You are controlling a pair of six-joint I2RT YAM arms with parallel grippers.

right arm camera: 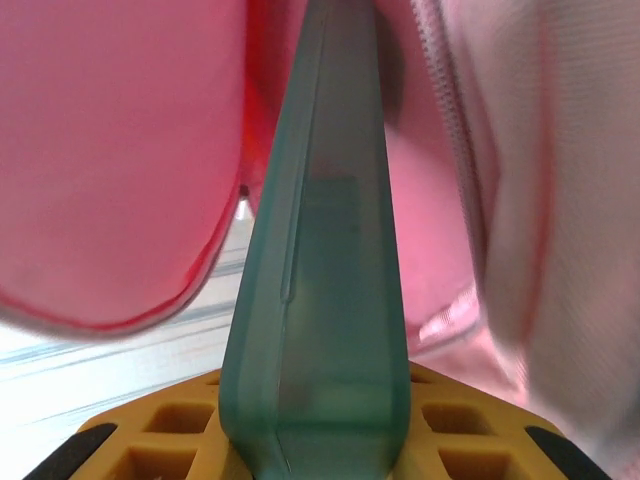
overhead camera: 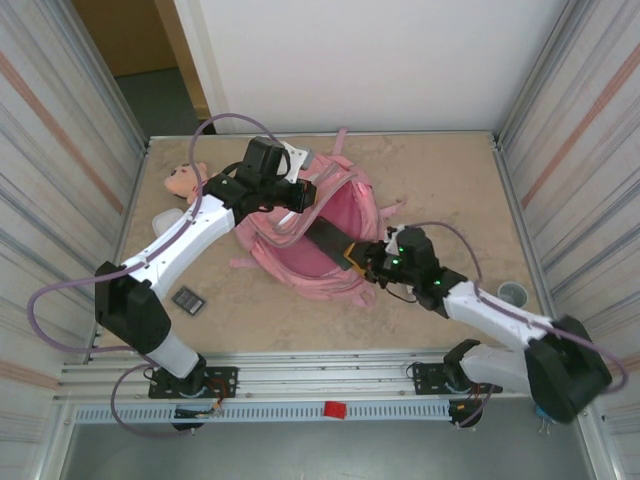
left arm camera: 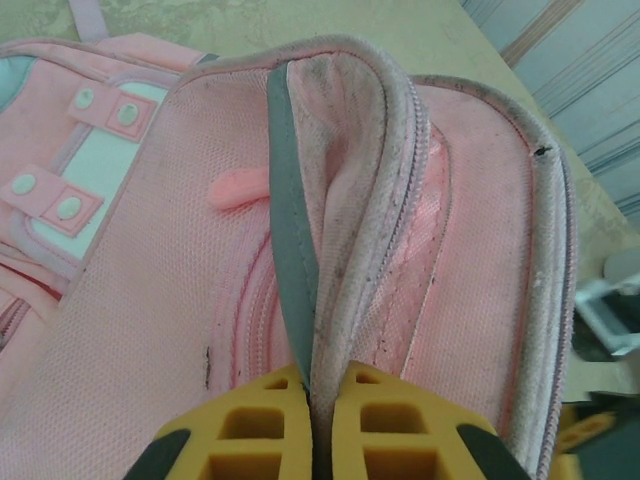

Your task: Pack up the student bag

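packing under way

left gripper (left arm camera: 320,405) is pinching the rim of the student bag (overhead camera: 345,205) at its 11 o'clock edge. right gripper (right arm camera: 315,425) is clamping a flat green slab (right arm camera: 320,300), pointing toward 10 o'clock into the bag, which is lying at the centre of the table (overhead camera: 450,200).

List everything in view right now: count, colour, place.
backpack: one, pink, table centre, lying open
flat case: one, dark green, at the backpack's opening
doll: one, pink and tan, far left corner
small flat gadget: one, dark, near left
cup: one, grey, right edge
left pincer: one, yellow pads, shut on the backpack's rim
right pincer: one, yellow pads, shut on the flat case
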